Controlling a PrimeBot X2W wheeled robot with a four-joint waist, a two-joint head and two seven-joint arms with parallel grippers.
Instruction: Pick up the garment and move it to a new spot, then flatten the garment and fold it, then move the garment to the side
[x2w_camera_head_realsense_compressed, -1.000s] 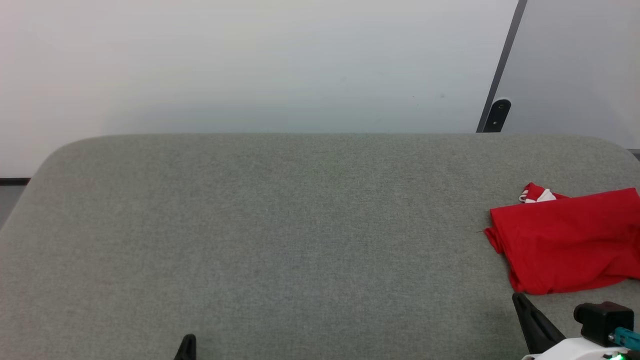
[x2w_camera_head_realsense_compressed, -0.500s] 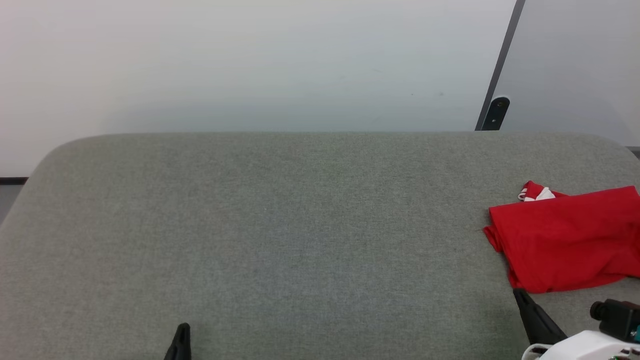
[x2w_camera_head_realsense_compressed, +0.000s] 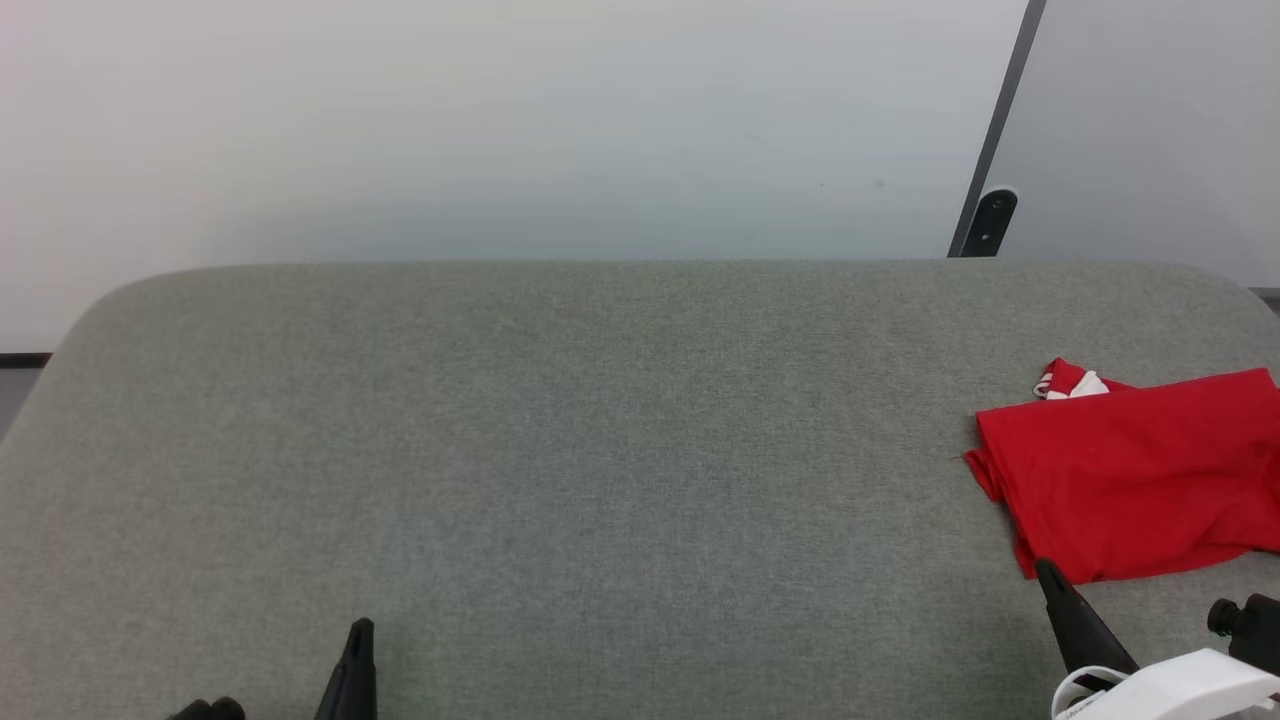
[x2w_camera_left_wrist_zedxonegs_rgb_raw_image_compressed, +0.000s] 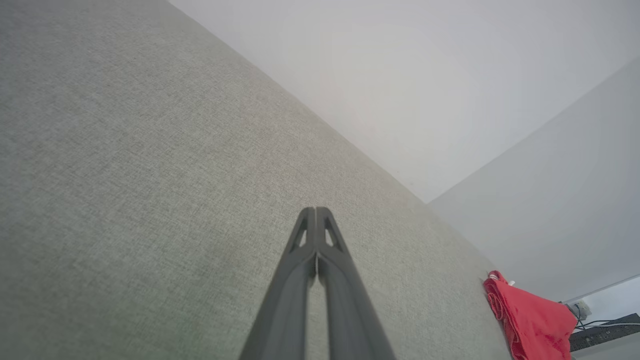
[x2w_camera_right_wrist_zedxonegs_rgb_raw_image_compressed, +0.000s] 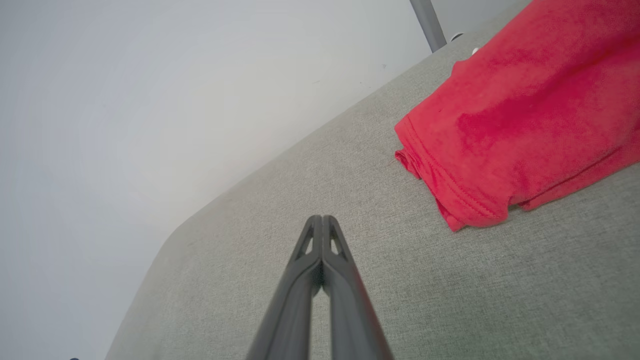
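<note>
Count: one garment (x2w_camera_head_realsense_compressed: 1130, 480), two grippers, one grey fabric-covered surface (x2w_camera_head_realsense_compressed: 600, 450), one pale wall (x2w_camera_head_realsense_compressed: 500, 120) behind it, one dark upright strip (x2w_camera_head_realsense_compressed: 1000, 110) on that wall with one small dark fitting (x2w_camera_head_realsense_compressed: 990, 222) at its foot.

Garment: a folded red bundle lying flat at the surface's right side, cut off by the right edge of the head view. Its long axis runs left to right across that view, the right end tilted slightly toward the wall. The hemmed, layered end faces left toward the middle of the surface. One scrap of white-and-red trim (x2w_camera_head_realsense_compressed: 1070, 383) pokes out at the far left corner. The upper face is plain red; no lettering is visible.

Left gripper (x2w_camera_head_realsense_compressed: 358, 660): at the near edge, left of centre, fingers pressed together, holding nothing, well apart from the garment.

Right gripper (x2w_camera_head_realsense_compressed: 1060, 600): at the near right, fingers together, holding nothing. Its tip sits just beside the garment's near left corner; the right wrist view shows bare grey fabric between tip and cloth
</note>
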